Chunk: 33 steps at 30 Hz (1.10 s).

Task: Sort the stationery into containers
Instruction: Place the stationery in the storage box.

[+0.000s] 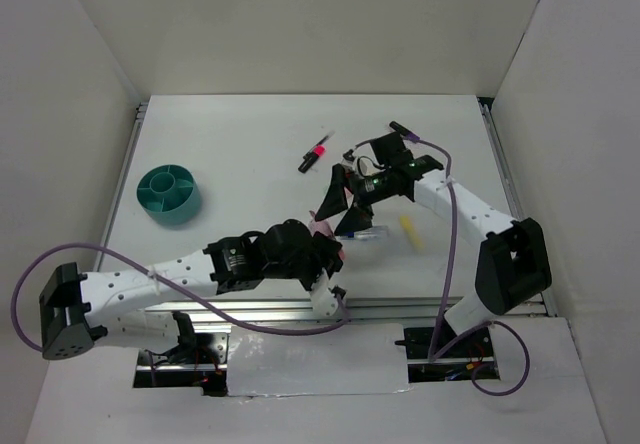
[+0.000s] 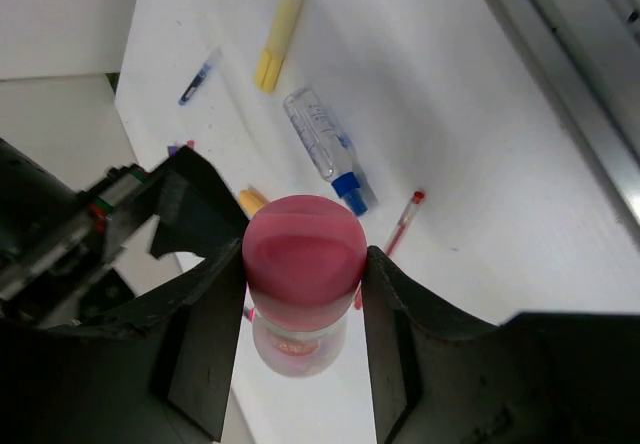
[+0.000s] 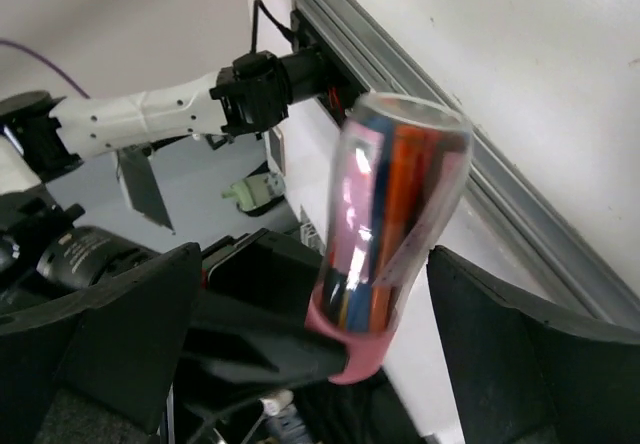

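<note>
clear holder with pink base [image 3: 395, 224]: held above the tabletop [image 1: 250, 144], tilted; pink, orange and blue stationery shows through its wall. near the front middle of the tabletop.
left pincer [image 2: 305, 264]: pinching the holder at its pink end, one finger on each side.
right pincer [image 3: 315, 254]: spread wide, a finger on either side of the holder, not touching it.
loose on the tabletop: yellow highlighter [image 2: 278, 36], clear blue-capped tube [image 2: 325, 149], thin red pen [image 2: 403, 224], pink-and-black marker [image 1: 317, 152].
teal cup [image 1: 168, 194]: upright, far left, well apart from both pincers.

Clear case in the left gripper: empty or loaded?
Loaded: pink, orange and blue items show through the case wall. The left gripper clamps it.
</note>
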Each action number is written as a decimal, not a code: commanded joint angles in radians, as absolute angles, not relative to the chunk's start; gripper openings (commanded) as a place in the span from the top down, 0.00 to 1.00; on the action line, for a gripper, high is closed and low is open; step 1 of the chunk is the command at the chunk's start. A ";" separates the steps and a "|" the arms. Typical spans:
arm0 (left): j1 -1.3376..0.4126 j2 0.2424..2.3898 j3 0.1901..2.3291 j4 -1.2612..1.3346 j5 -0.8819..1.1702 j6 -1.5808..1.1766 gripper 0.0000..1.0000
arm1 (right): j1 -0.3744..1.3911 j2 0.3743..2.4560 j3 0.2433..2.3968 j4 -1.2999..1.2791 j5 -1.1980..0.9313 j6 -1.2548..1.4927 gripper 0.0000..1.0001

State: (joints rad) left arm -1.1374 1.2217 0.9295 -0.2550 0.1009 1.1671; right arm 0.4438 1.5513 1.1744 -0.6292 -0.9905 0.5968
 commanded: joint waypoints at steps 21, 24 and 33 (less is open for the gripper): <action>-0.102 0.999 1.137 -0.086 0.278 -0.150 1.00 | -0.086 1.399 1.442 -0.922 -0.769 0.170 0.00; 0.109 0.976 1.060 -0.008 0.331 -0.178 1.00 | -0.083 1.382 1.402 -0.893 -0.755 0.170 0.00; 0.498 1.089 1.005 0.133 0.581 -0.178 1.00 | -0.069 1.377 1.336 -0.850 -0.739 0.172 0.01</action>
State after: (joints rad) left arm 0.4419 1.0664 1.0077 -0.0132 0.4587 -0.1619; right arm -0.0788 1.3926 1.3491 -0.8860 -0.7494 0.1886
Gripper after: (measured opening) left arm 0.575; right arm 0.994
